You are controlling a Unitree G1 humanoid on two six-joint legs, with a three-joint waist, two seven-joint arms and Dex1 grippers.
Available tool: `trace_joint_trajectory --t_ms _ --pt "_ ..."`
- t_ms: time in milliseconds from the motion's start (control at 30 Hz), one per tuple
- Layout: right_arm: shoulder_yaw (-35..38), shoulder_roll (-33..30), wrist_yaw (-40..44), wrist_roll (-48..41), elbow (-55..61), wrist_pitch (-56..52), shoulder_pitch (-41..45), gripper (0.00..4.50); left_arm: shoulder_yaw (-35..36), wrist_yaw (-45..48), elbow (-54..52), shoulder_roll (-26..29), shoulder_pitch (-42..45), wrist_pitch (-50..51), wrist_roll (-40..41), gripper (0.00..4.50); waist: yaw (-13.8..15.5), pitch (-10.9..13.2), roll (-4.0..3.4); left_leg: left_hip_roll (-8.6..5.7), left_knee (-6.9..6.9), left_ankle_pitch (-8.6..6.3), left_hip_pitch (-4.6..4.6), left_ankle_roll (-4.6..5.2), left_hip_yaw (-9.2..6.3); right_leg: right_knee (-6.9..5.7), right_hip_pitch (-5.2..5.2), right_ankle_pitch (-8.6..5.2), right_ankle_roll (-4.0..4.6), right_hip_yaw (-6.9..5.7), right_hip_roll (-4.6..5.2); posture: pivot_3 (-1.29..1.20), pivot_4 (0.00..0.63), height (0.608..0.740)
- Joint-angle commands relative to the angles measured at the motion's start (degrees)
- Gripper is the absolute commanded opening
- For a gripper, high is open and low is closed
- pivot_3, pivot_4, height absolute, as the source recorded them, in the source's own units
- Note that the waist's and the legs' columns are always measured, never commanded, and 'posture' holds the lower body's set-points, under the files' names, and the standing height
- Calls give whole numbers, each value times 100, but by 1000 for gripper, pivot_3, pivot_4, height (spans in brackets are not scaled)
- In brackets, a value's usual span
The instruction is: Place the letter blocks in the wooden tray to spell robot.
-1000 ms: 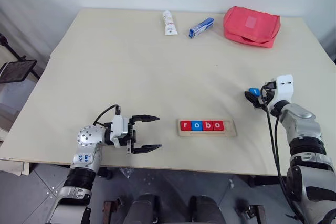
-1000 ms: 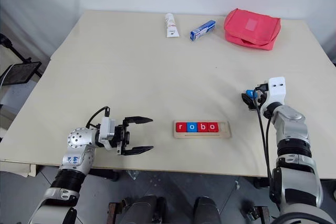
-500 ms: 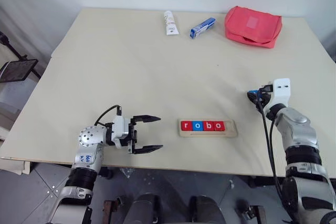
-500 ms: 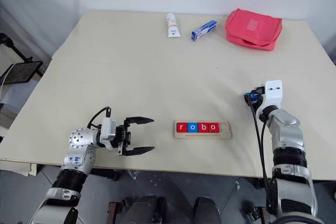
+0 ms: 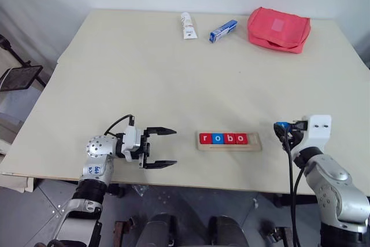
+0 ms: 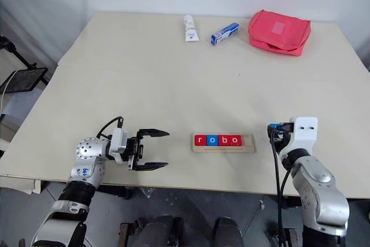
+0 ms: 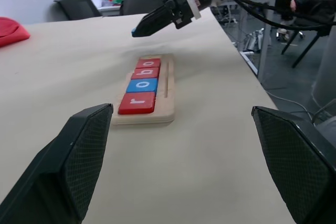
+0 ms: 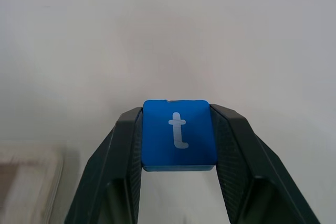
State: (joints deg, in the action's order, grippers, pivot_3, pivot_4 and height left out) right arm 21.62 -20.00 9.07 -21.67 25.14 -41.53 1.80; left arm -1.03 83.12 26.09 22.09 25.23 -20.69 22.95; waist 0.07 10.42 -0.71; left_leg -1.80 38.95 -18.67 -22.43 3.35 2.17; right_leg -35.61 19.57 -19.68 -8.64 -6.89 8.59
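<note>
The right gripper (image 8: 178, 145) pinches the blue "t" block (image 8: 178, 135) just right of the wooden tray (image 5: 229, 140) — four blocks (image 5: 222, 138) there read "robo", the right end bare. The left gripper (image 5: 162, 147) gapes wide, holding nothing, left of the tray above the surface (image 5: 173, 73).

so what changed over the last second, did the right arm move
Yes. The right gripper, shut on the blue t block, drew back toward the robot and a little left, now level with the wooden tray. The left gripper stayed open in place; the four tiles spelling "robo" kept their slots.
</note>
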Motion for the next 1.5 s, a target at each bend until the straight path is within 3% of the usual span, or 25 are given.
trace_joint_trajectory --t_ms 33,133,433,567,800,1033,1133,1500 --pt "175 29 -103 -53 259 5 -97 1474 3 25 40 -65 118 -56 50 4500 -7 0 0 0 -1 0 2 0 0 -2 1 0 0 2 -1 0 150 740" --pt "189 66 -82 -80 171 79 -186 1474 -4 23 40 -104 170 -37 38 4500 -9 0 0 0 -2 0 2 0 2 -2 1 0 0 4 -1 0 150 740" --pt "178 49 16 -80 125 239 -326 4478 6 3 -36 -88 166 9 40 4500 -5 0 0 0 -3 0 2 0 2 -2 1 0 0 6 -1 0 150 740" --pt "210 -108 271 -158 335 370 -487 4478 17 -17 -113 -62 118 32 51 4500 -6 0 0 0 -3 0 2 0 2 -1 1 0 0 7 -1 0 150 740" --pt "325 -1251 1639 -457 359 489 -843 4478 33 7 -193 -6 61 80 74 4500 0 0 0 -1 -3 -1 3 2 3 3 -2 0 0 10 -1 0 150 740" --pt "16 -3213 3832 -83 -771 1340 -848 4478 144 183 -254 175 56 152 214 4500 4 2 4 -1 -1 -1 3 6 13 21 -11 0 0 8 -1 0 150 740" --pt "-344 -3705 4414 128 -1454 1756 -495 4478 184 224 -297 238 66 198 268 4500 1 2 5 3 0 -1 3 6 12 25 -14 0 0 4 -2 0 150 740" --pt "-1678 -3992 5721 877 -3772 2754 1360 4478 213 221 -798 419 -111 549 422 4500 7 3 6 3 6 -1 -3 6 6 27 -16 0 0 -6 1 0 150 740"
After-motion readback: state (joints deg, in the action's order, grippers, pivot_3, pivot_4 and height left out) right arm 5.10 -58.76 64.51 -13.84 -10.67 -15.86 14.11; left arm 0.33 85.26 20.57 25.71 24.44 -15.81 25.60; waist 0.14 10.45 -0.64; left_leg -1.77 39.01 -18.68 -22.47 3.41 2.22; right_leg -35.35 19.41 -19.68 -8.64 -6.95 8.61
